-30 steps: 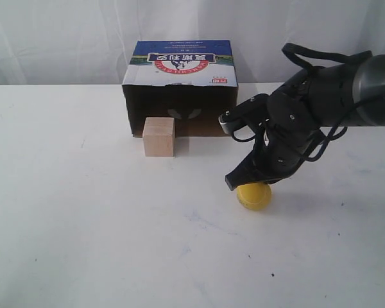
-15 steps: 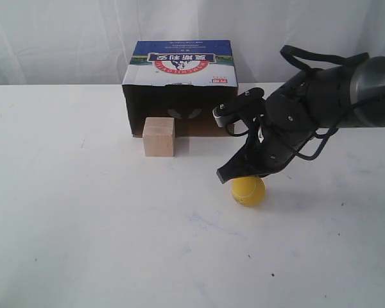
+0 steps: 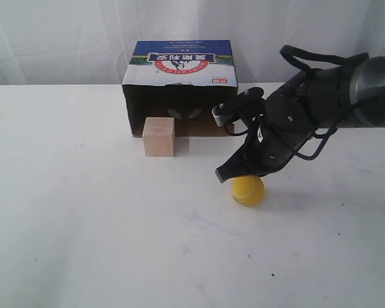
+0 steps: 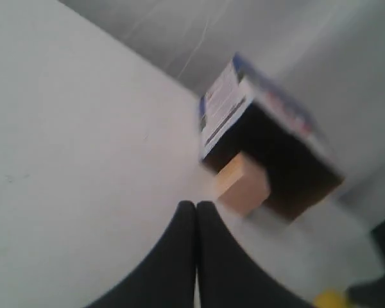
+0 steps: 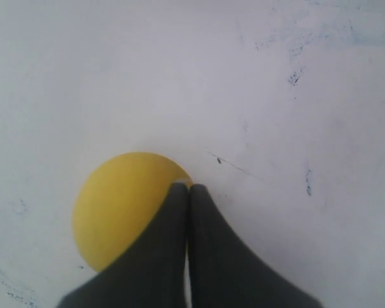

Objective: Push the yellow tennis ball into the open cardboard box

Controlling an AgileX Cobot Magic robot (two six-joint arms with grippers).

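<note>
We see our right gripper (image 3: 226, 174) clenched empty at the yellow tennis ball's (image 3: 248, 191) upper edge; the open cardboard box (image 3: 179, 96) at eleven o'clock; a wooden cube (image 3: 159, 136) fronts its left mouth, the right side clear; left gripper (image 4: 196, 206) clenched.

The right gripper (image 5: 188, 190) is matt black; its arm (image 3: 308, 109) carries looped black cables (image 3: 321, 56).

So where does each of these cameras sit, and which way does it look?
Exterior view: off the arms, raised, facing the open cardboard box across the white table; shows the right arm, the right tool over the yellow tennis ball.
Left wrist view: on the left wrist, looking past the shut left tool toward the box and wooden cube.
Right wrist view: on the right wrist, looking down past the shut right tool at ball and table.
Shared: the ball shows in all three.
</note>
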